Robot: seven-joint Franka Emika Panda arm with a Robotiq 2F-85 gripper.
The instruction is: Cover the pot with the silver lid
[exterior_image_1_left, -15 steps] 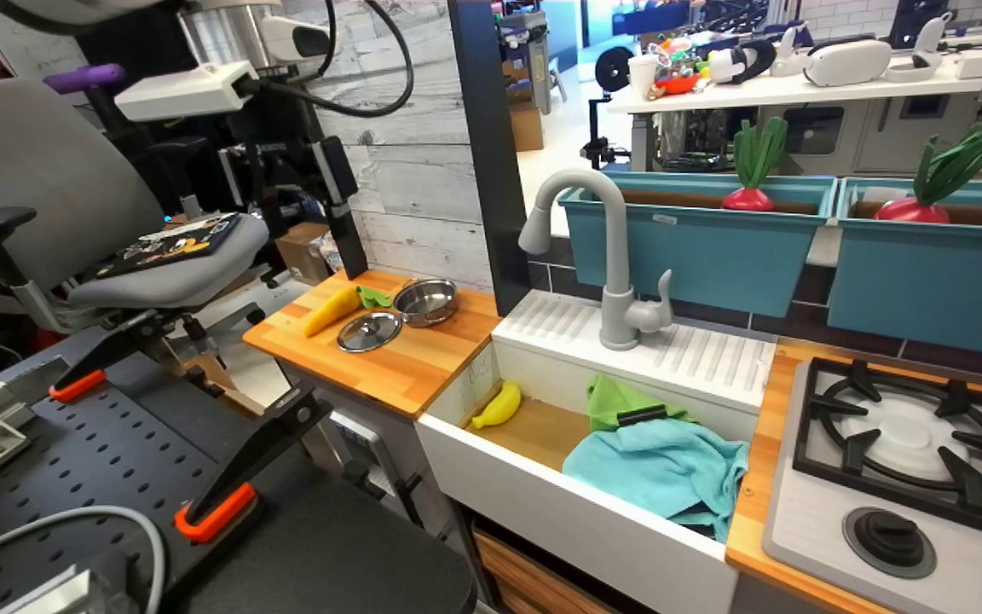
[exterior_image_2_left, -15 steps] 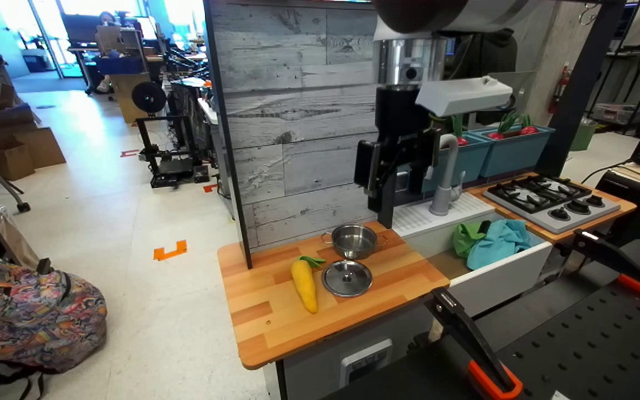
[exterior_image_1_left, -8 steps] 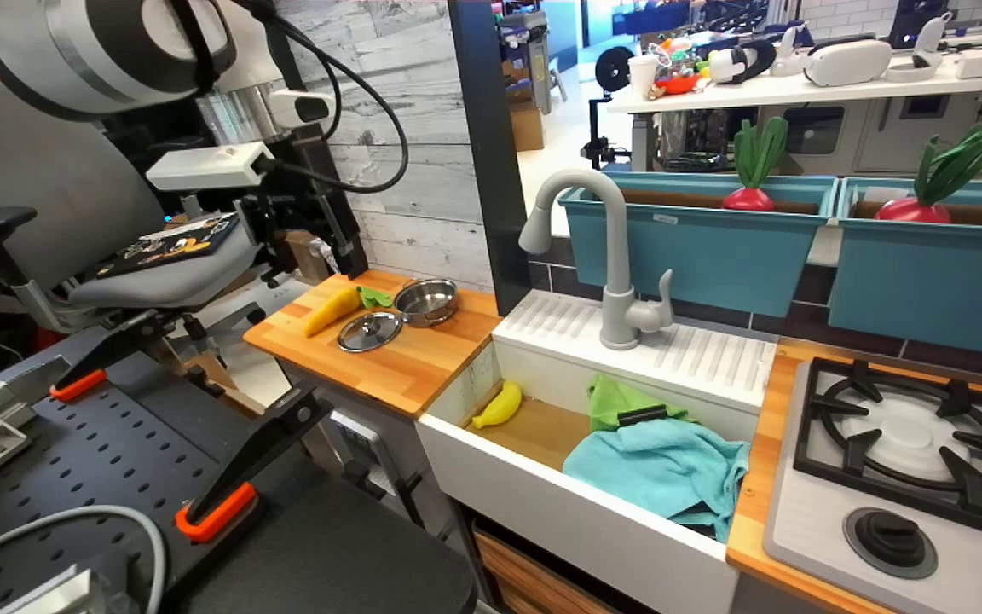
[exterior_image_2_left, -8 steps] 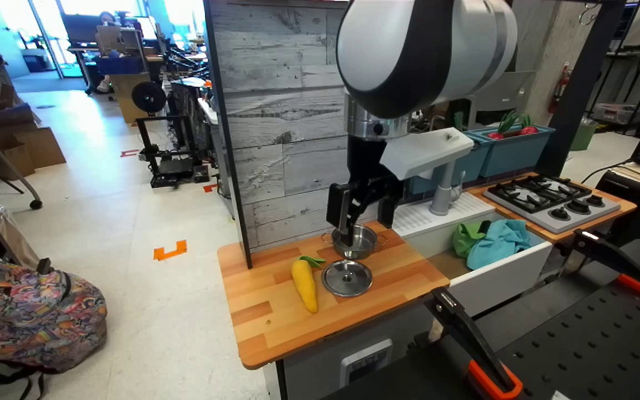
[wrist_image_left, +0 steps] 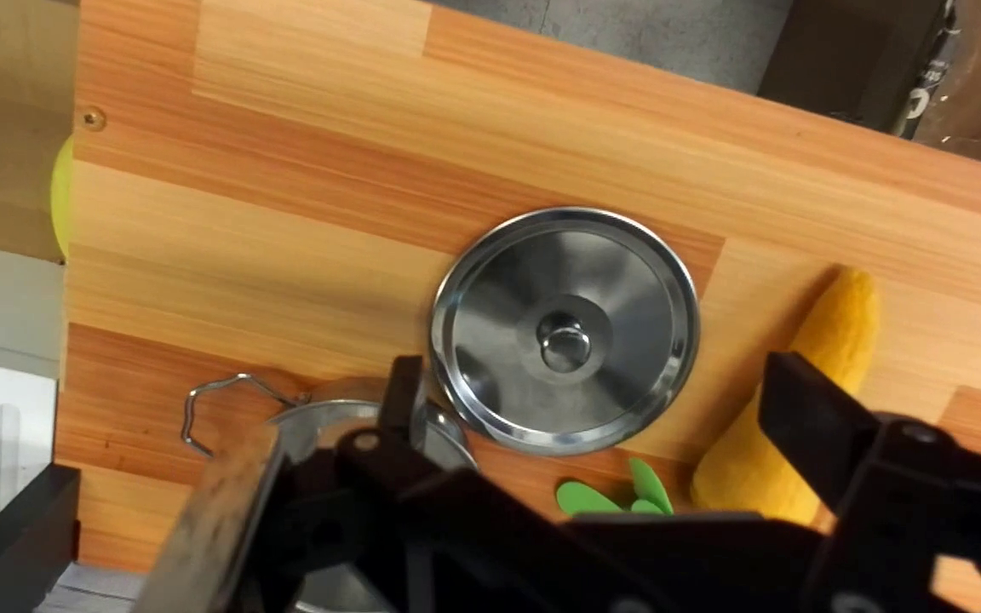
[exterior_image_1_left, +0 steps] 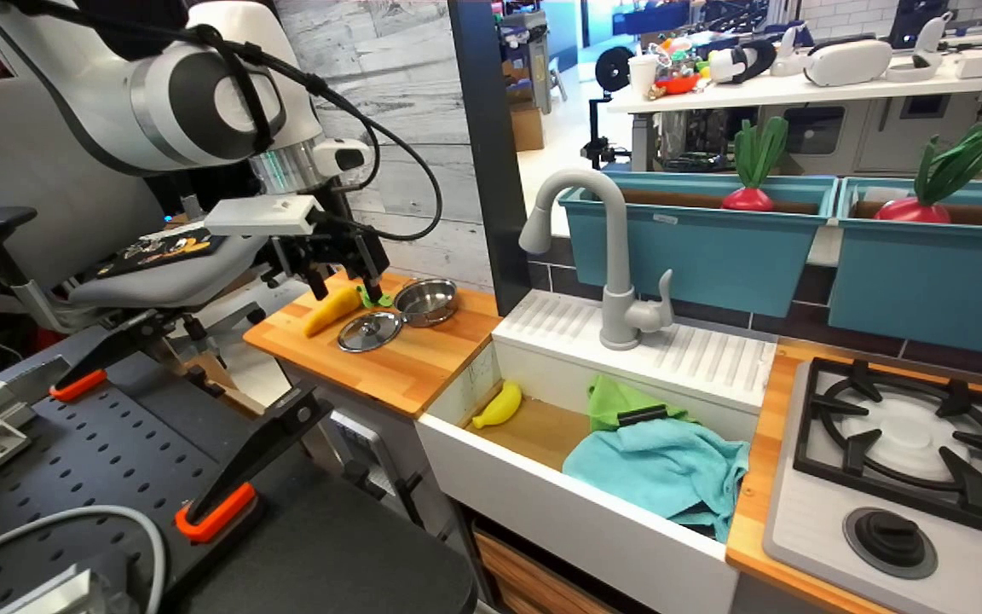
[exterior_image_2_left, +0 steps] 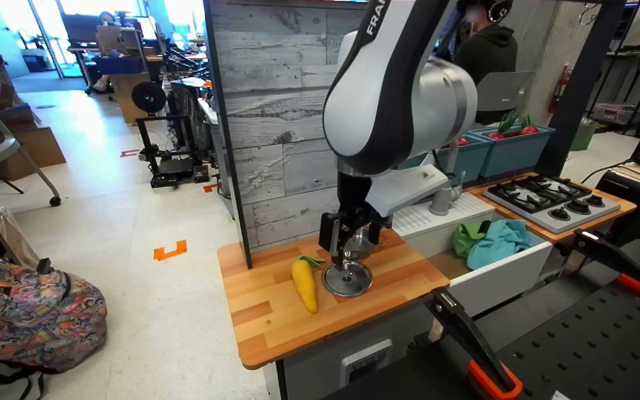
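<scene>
The silver lid lies flat, knob up, on the wooden counter, seen in both exterior views (exterior_image_1_left: 369,331) (exterior_image_2_left: 348,279) and in the middle of the wrist view (wrist_image_left: 565,340). The shiny pot (exterior_image_1_left: 425,304) stands uncovered and upright beside it, toward the wall. My gripper partly hides the pot in an exterior view (exterior_image_2_left: 360,248) and in the wrist view (wrist_image_left: 326,415). My gripper (wrist_image_left: 594,387) is open and empty, with its fingers pointing down above the counter (exterior_image_2_left: 356,248). In the wrist view the lid shows between and beyond the fingertips, with the knob between them.
A yellow vegetable with green leaves (exterior_image_2_left: 304,286) lies beside the lid, below one finger in the wrist view (wrist_image_left: 840,332). The plank wall (exterior_image_2_left: 298,189) stands behind the pot. The sink (exterior_image_1_left: 576,520) adjoins the counter and holds a banana (exterior_image_1_left: 499,405) and cloths (exterior_image_1_left: 661,465).
The arm has come down and over the counter, so the open gripper is now much lower and nearer the lid. The lid, pot and yellow vegetable have not moved.
</scene>
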